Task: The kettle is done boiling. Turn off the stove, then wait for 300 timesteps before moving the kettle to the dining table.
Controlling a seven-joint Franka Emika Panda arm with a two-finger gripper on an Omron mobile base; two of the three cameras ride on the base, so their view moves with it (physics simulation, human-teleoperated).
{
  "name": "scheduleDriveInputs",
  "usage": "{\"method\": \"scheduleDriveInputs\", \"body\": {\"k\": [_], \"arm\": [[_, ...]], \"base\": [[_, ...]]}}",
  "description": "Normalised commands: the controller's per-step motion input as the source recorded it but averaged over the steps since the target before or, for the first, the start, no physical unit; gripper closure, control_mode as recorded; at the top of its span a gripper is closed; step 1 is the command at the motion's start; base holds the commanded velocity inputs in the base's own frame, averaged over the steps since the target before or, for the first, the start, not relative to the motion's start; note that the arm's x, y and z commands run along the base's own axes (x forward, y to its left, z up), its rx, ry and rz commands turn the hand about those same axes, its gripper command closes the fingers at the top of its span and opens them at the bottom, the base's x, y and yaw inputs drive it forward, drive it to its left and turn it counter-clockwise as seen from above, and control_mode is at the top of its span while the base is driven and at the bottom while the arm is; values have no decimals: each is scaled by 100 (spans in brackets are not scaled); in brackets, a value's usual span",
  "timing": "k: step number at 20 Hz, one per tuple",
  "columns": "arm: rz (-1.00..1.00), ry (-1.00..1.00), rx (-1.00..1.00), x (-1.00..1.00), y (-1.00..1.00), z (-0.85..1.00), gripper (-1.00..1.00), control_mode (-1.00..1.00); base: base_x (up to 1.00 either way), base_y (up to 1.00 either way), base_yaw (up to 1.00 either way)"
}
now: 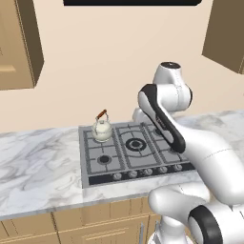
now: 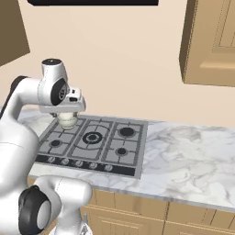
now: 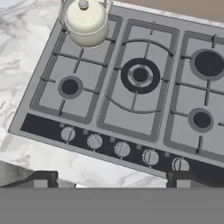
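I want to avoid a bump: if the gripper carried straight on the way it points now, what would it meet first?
Probably the stove: the open gripper looks down on it, fingertips above the knob row. The kettle sits off that line. Depth is unclear.

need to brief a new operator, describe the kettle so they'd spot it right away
Find the grey steel five-burner gas cooktop set into the white-and-grey marbled counter. On its back-left burner sits the small squat cream-white round kettle. It is the only pot on the black grates, with an arched handle bearing a reddish-brown wooden bar.

The kettle [image 2: 68,120] sits on the stove's [image 2: 103,142] rear-left burner.
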Motion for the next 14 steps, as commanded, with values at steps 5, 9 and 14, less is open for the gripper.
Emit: {"method": "scheduleDriveInputs", "body": {"k": [5,9,14], "arm": [[13,-11,-5,-37,28,-14,-100,-100],[11,-4,-1,-22,13,-30,-100,-100],[9,0,0,-2,0,-36,-100,-100]], "base": [[0,0,0],[0,0,0],[0,0,0]]}}
